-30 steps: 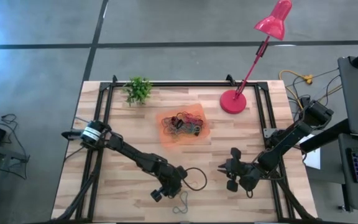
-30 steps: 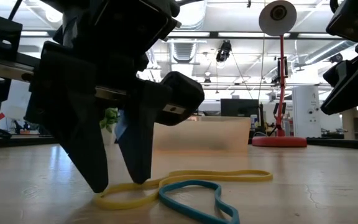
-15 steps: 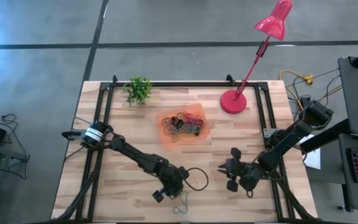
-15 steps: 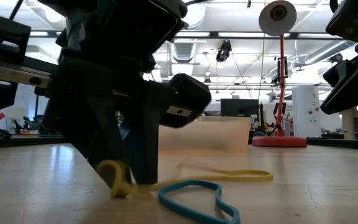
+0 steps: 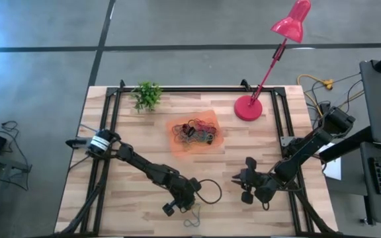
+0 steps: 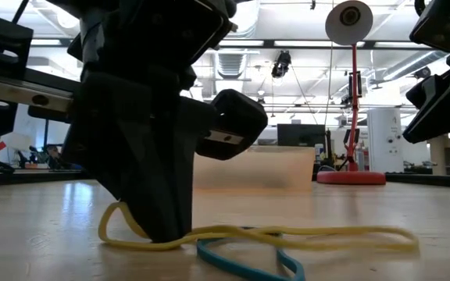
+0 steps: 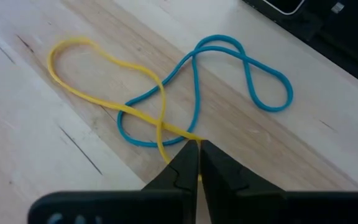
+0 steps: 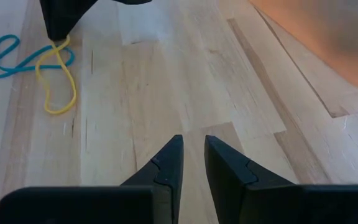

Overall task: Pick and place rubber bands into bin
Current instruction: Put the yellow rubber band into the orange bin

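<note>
High view: the counter (image 5: 137,145) carries the bin (image 5: 194,134) near its middle, already holding a tangle of mixed-colour rubber bands (image 5: 196,131), so most of the job looks done. Two loops remain well apart from the bin, toward the counter's near edge. There the left gripper (image 7: 197,151), fingers pressed together, pinches the yellow band (image 7: 86,62), a thin limp loop crossing a twisted blue band (image 7: 241,68). The right gripper (image 8: 192,149), slightly spread and empty, waits near the bin's right side.
</note>
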### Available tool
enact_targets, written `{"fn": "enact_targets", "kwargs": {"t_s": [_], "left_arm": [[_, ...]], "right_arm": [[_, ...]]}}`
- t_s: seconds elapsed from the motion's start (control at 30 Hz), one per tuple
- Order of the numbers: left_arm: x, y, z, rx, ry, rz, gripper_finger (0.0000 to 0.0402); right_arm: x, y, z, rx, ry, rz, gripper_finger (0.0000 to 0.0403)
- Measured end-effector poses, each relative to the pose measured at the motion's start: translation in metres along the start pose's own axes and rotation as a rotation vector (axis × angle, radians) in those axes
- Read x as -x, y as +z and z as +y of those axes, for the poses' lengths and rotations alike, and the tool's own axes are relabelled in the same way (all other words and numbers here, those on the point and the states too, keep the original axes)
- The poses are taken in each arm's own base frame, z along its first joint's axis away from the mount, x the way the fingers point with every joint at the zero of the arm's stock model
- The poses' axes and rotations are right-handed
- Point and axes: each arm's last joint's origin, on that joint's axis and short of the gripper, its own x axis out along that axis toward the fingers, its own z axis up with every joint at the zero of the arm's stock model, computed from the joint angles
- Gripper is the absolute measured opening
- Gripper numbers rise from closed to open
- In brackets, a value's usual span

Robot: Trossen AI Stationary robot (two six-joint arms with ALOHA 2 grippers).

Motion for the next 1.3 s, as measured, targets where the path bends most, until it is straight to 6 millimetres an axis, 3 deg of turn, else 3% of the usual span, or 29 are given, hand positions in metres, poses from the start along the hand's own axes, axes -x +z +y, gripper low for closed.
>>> {"fn": "enact_targets", "kwargs": {"t_s": [0.17,0.47,0.73,1.13,1.3], "left_arm": [[0.006,0.005,0.000,-0.006,0.011,-0.018,0.0000],[0.039,0.022,-0.002,-0.030,0.090,-0.059,0.0000],[0.033,0.013,0.000,0.020,0.094,-0.020,0.0002],[0.032,0.013,-0.001,0.053,0.007,-0.048,0.0111],[0.032,0.014,-0.001,0.109,-0.031,-0.069,0.0139]], "right_arm": [[0.000,0.000,0.000,0.000,0.001,0.001,0.0057],[0.000,0.000,0.000,0.001,0.000,0.002,0.0057],[0.000,0.000,0.000,-0.003,0.001,0.002,0.0057],[0.000,0.000,0.000,-0.001,0.001,0.002,0.0057],[0.000,-0.001,0.000,-0.001,0.000,0.002,0.0057]]}}
